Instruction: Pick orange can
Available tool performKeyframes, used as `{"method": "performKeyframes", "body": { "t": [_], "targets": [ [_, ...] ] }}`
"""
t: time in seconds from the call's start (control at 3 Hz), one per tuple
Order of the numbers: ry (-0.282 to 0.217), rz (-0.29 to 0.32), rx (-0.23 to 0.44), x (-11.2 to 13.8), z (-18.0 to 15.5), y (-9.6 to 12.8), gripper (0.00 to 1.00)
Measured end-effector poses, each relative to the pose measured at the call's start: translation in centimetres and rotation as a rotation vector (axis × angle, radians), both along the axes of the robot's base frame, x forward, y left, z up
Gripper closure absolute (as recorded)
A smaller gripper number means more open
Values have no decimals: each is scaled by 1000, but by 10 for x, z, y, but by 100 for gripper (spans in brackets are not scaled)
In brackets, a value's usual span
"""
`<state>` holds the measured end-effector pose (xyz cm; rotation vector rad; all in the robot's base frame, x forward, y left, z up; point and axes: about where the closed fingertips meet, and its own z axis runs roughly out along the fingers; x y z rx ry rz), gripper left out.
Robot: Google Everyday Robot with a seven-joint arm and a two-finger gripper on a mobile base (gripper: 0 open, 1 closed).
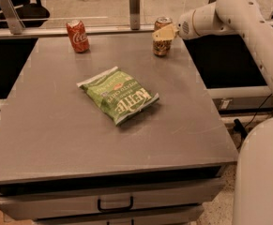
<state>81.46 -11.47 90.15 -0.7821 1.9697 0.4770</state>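
Note:
The orange can (162, 47) stands upright near the far right edge of the grey table (56, 125). It has a brownish-orange body and a silver top. My gripper (164, 32) reaches in from the right on the white arm (230, 8) and sits right at the can, its cream tip across the can's upper body. The can rests on the table.
A red Coca-Cola can (77, 36) stands at the far left of the table. A green Kettle chip bag (118, 94) lies flat in the middle. A rail with posts (134, 1) runs behind the table. A drawer handle (114, 204) shows below the front edge.

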Motion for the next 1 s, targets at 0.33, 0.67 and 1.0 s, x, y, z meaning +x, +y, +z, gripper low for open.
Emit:
{"method": "performKeyframes", "body": {
  "t": [0.33,0.67,1.0],
  "targets": [
    [-35,75,54,-15,26,3,88],
    [-66,177,97,-52,68,2,100],
    [-92,183,117,-87,115,-19,100]
  ]
}}
